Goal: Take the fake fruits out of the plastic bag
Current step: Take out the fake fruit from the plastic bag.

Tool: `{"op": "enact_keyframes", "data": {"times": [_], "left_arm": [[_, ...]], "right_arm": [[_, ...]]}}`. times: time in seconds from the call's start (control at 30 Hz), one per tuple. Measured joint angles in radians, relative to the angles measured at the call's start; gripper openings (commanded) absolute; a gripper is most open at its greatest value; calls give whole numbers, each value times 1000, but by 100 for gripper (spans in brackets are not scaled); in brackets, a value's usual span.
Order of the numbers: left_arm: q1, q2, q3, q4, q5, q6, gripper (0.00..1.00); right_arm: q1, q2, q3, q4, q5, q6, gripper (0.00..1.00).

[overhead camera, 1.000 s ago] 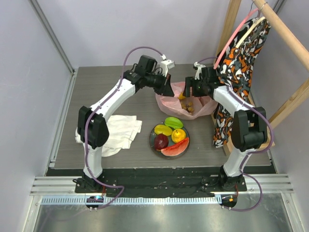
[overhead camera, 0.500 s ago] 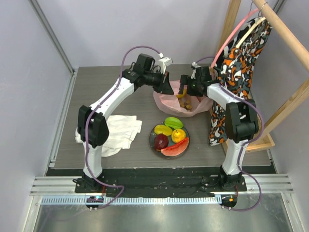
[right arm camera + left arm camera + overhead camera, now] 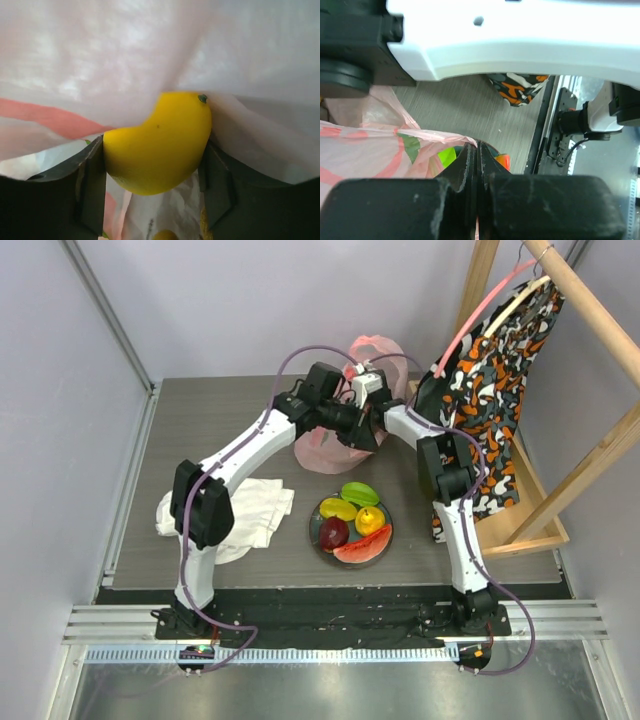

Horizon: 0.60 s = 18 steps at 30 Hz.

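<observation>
The pink plastic bag [image 3: 318, 447] is pulled up at the back of the table, its top [image 3: 377, 346] raised. My left gripper [image 3: 366, 434] is shut on the bag's edge [image 3: 420, 136], as its wrist view [image 3: 476, 148] shows. My right gripper [image 3: 154, 146] is inside the bag, shut on a yellow fake fruit [image 3: 157, 145]; in the top view its fingers are hidden by the bag. A small yellow piece [image 3: 167, 235] lies lower in the bag. On the plate [image 3: 313, 525] lie a green piece [image 3: 360, 492], a yellow piece [image 3: 338, 508], a dark red apple [image 3: 334, 532] and a watermelon slice [image 3: 362, 547].
A white cloth [image 3: 245, 515] lies at the left of the plate. Orange-black patterned fabric [image 3: 490, 370] hangs from a wooden rack [image 3: 590, 302] at the right, close to my right arm. Grey walls stand on the left and at the back.
The bag has been lifted and shifted left; its open mouth and the grapes no longer show. My right gripper has moved left into the bag. My left gripper has moved right.
</observation>
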Motion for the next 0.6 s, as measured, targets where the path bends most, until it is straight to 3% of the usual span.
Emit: {"op": "enact_keyframes", "data": {"times": [0.1,0.27,0.47,0.6], "left_arm": [[-12,-5,-3,-16,-26,24,0],[-6,-18,-12,-34,-93,50,0],[35,-17,-3,-35,-199,65,0],[81,14,72,-32,-238,69,0]], "right_arm": [[-12,0,-8,20,-39,-21,27],[-74,-95,-159,32,-138,-91,22],[-199,-419,-448,-47,-277,-202,23],[-261,-646,-533,-62,-401,-273,23]]}}
